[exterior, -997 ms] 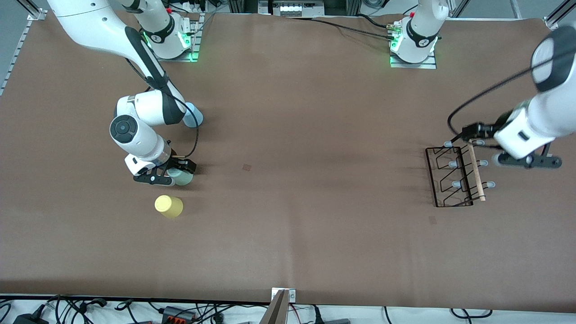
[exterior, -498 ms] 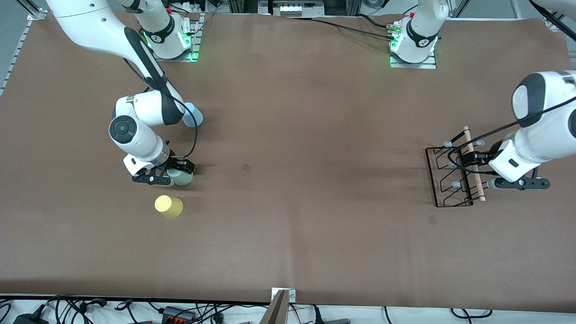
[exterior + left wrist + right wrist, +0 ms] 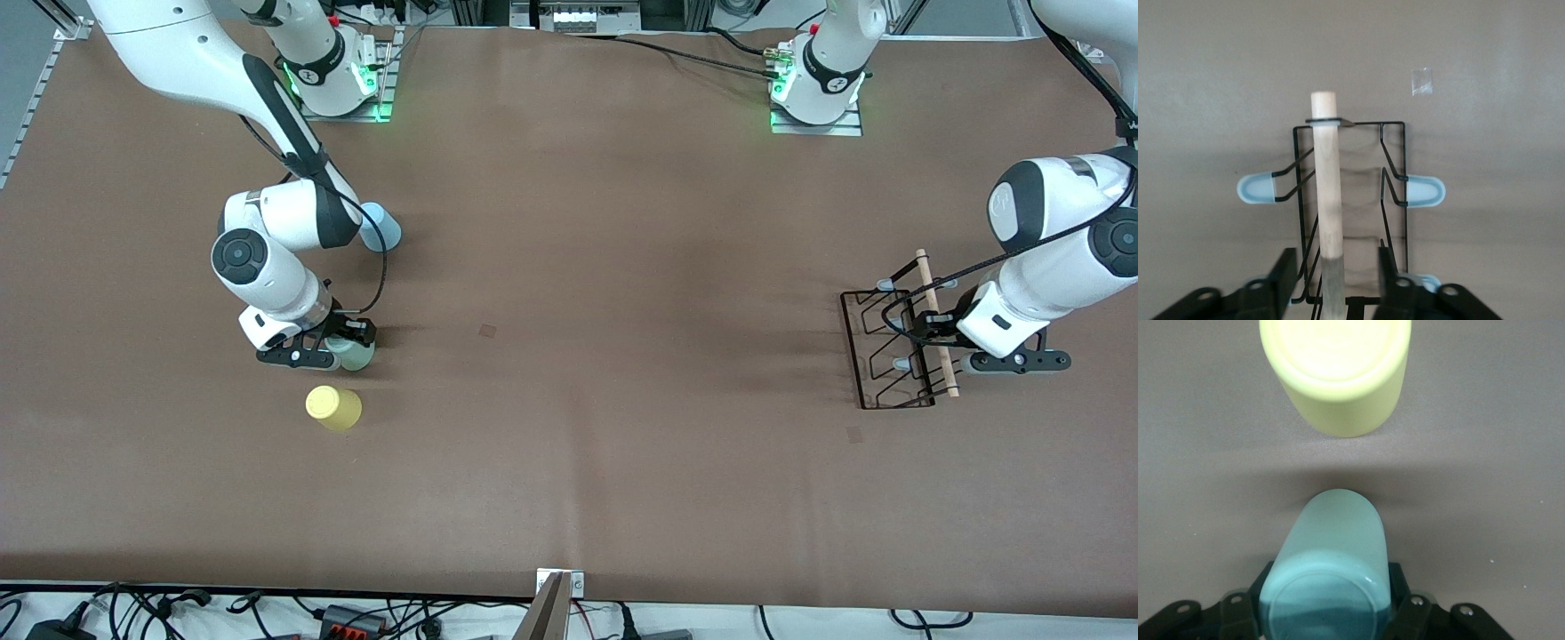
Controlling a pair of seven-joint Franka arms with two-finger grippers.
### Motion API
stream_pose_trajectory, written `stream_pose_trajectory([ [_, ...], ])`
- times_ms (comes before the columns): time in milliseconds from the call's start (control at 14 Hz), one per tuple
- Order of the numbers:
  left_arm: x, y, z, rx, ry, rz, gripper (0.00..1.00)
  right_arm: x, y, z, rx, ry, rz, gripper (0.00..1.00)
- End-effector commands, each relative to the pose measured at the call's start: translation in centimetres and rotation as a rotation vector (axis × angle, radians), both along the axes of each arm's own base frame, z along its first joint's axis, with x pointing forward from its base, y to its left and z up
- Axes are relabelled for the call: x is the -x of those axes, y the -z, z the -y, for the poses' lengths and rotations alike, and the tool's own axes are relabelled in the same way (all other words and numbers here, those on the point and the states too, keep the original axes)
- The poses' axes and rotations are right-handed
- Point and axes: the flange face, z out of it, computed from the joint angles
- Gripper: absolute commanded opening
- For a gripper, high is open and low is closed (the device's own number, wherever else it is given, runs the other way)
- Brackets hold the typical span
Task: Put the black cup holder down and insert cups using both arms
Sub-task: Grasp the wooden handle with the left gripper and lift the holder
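The black cup holder (image 3: pixel 892 347) stood at the left arm's end of the table, and the left gripper (image 3: pixel 935 331) was at its wooden handle (image 3: pixel 935 322). The right gripper (image 3: pixel 348 345) was down around the pale green cup (image 3: pixel 356 356). The yellow cup (image 3: pixel 332 407) stood nearer the camera, the light blue cup (image 3: pixel 380 226) farther.

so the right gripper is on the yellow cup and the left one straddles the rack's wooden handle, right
Not quite: the right gripper is on the pale green cup, as the right wrist view shows. The yellow cup stands free beside it. The left gripper does straddle the rack's wooden handle.
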Motion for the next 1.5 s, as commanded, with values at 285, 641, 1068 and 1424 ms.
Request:
stream_pose_trajectory([
  [285,1.2,0.6,0.2,-0.010,-0.017,-0.019,0.16,-0.3,-5.8,-0.8,0.009,-0.030,0.030,0.23],
  [641,0.1,-3.2,1.1,-0.020,-0.066,-0.041,0.04,0.6,-12.4,-3.5,0.025,-0.068,0.012,0.25],
  [1068,-0.9,-9.6,14.0,0.022,0.061,-0.076,0.01,1.7,-15.3,-4.9,0.029,-0.089,0.012,0.25],
  [1424,2.2,-10.1,30.1,0.077,0.047,-0.032,0.01,2.3,-15.8,-5.5,0.035,-0.095,-0.003,0.25],
])
